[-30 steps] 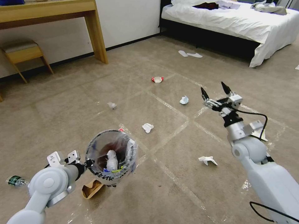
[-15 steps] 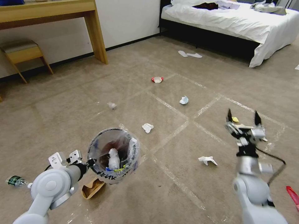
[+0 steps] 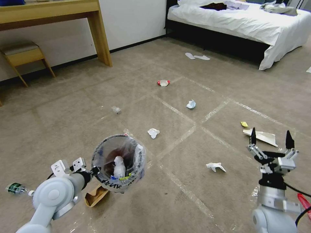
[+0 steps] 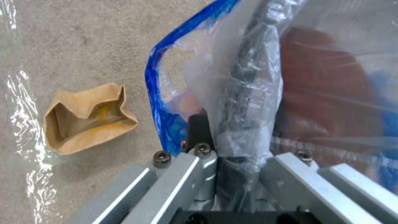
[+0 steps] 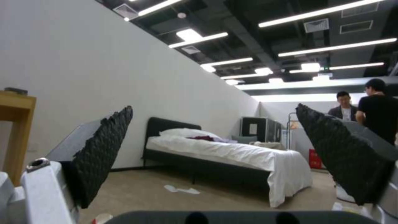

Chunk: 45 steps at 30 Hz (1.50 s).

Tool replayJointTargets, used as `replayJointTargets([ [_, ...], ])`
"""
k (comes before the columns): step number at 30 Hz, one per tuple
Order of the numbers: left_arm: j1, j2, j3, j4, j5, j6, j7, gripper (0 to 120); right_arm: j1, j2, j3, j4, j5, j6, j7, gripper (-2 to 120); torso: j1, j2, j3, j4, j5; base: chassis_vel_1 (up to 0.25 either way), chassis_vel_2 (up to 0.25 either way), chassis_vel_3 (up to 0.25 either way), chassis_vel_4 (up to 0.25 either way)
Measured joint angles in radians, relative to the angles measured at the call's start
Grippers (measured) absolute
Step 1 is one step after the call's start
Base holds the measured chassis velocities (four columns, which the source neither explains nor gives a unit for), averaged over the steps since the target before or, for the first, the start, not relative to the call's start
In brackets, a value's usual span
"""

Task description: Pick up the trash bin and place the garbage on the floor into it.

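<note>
Trash bin (image 3: pixel 118 163): already lifted off the floor (image 3: pixel 181 194), gripped at the rim by the left end effector (image 3: pixel 92 170), clamped over the bag-wrapped edge. Inside, a small bottle and wrappers, so partly filled. Right end effector (image 3: pixel 271 139): empty, fingers spread wide, pointed upward, raised near the paper sheet (image 3: pixel 264 137). Left on the carpet: white tissue (image 3: pixel 153 132), second tissue (image 3: pixel 215 166), bluish wad (image 3: pixel 191 104), crushed bowl (image 3: pixel 163 83), brown paper bag (image 3: pixel 95 196) just below the bin. Judged under halfway done.
</note>
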Motion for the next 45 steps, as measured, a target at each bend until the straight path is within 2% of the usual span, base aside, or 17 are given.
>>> replayJointTargets([
  [17, -0.004, 0.018, 0.001, 0.003, -0.008, -0.003, 0.005, 0, 0.021, 0.049, -0.032, -0.035, -0.064, 0.019, 0.003, 100, 0.000, 0.000, 0.000, 0.0000, 0.0001, 0.000, 0.000, 0.000, 0.000],
  [37, -0.020, 0.019, 0.003, 0.019, -0.008, -0.007, 0.008, 0, 0.055, 0.052, -0.032, -0.077, -0.075, 0.023, 0.000, 100, 0.000, 0.000, 0.000, 0.0000, 0.0000, -0.033, 0.035, 0.037, -0.037],
  [45, -0.020, 0.030, -0.015, 0.018, -0.017, -0.004, 0.000, 0, 0.060, 0.051, -0.033, -0.080, -0.080, 0.024, -0.001, 100, 0.000, 0.000, 0.000, 0.0001, 0.0000, -0.087, 0.092, 0.097, -0.092],
])
